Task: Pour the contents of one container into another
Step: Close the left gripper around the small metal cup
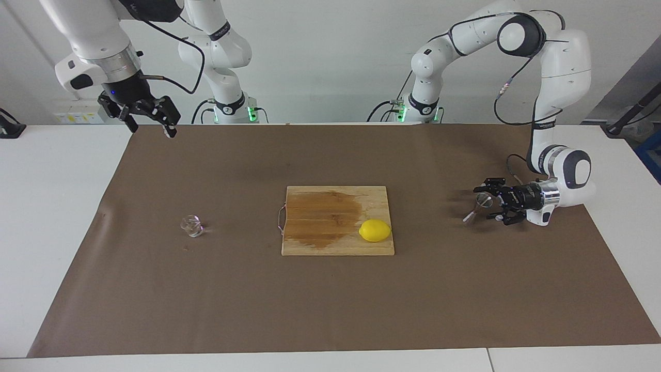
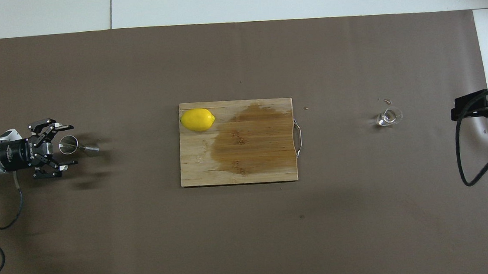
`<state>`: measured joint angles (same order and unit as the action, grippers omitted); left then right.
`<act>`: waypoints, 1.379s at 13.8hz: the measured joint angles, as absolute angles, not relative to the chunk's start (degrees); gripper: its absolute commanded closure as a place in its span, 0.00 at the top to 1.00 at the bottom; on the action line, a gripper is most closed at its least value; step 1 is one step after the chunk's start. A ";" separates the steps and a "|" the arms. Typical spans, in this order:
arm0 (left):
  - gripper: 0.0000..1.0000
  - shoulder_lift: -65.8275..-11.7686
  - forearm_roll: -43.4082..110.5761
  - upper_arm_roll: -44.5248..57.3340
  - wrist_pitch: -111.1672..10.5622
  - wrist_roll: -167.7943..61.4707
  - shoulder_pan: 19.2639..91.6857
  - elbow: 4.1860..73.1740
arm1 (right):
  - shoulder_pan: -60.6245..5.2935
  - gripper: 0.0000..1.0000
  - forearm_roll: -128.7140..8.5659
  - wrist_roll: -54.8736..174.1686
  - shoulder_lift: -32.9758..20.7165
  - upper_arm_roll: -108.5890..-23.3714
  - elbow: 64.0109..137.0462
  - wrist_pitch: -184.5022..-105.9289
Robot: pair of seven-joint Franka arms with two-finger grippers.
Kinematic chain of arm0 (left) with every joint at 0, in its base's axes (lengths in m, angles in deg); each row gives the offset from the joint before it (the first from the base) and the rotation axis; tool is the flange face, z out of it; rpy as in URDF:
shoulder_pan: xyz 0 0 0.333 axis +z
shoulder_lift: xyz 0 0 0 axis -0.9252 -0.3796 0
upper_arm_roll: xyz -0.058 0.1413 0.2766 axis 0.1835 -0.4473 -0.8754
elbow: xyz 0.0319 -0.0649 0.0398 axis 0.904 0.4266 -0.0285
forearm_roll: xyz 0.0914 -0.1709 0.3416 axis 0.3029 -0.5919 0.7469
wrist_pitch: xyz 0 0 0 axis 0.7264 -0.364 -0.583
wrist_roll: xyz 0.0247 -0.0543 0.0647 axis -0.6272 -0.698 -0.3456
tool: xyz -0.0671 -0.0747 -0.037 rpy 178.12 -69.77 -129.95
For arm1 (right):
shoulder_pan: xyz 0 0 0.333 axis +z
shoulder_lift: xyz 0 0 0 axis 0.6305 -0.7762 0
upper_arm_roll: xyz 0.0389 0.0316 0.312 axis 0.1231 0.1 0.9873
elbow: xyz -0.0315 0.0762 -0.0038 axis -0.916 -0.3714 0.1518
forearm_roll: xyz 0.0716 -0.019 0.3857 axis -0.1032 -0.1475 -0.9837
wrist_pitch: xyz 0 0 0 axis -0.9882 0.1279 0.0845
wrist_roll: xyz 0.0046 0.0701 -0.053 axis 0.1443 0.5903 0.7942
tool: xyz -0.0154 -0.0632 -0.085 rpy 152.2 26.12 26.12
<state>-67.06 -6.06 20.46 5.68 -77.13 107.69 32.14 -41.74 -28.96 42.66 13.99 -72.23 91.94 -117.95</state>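
The tiny clear glass cup [image 1: 192,225] [image 2: 388,117] sits alone on the brown mat toward the right arm's end of the table. The steel jigger [image 1: 476,207] [image 2: 75,146] is on the mat toward the left arm's end; it stands upright. My left gripper [image 1: 484,203] [image 2: 72,145] lies level just above the mat, open. The jigger's upper cone is between its fingertips and neither finger touches it. My right gripper [image 1: 151,130] hangs open and high over the mat's end on the right arm's side, well away from the cup and holding nothing.
A wooden cutting board [image 1: 320,245] [image 2: 238,174] with a dark wet patch lies mid-mat, its wire handle toward the cup. A yellow lemon [image 1: 375,230] [image 2: 197,119] rests on the board's corner. The right arm's cable [image 2: 462,167] hangs over the mat's end.
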 measured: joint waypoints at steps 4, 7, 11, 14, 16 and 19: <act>0.86 -67.07 -6.06 20.59 5.68 -77.15 107.70 32.14 | -41.72 1.00 -28.96 42.63 13.99 -72.35 91.94 -117.95; 0.80 -67.08 -6.06 20.58 5.68 -77.20 107.71 32.14 | -39.94 1.00 -28.96 42.64 13.99 -74.17 91.94 -117.96; 0.65 -67.10 -6.06 20.58 5.66 -77.53 107.73 32.14 | -38.42 1.00 -28.96 42.64 13.99 -77.21 91.94 -118.25; 0.54 -67.11 -6.06 20.58 5.66 -79.10 107.74 32.13 | -38.30 1.00 -28.96 42.64 13.99 -77.23 91.97 -118.16; 0.49 -67.12 -6.06 20.58 5.66 -79.55 107.74 32.08 | -38.14 1.00 -28.96 42.64 13.99 -77.23 92.03 -118.15; 0.42 -67.12 -6.07 20.58 5.64 -80.44 107.74 31.75 | -38.08 1.00 -28.96 42.64 13.99 -77.23 92.15 -118.10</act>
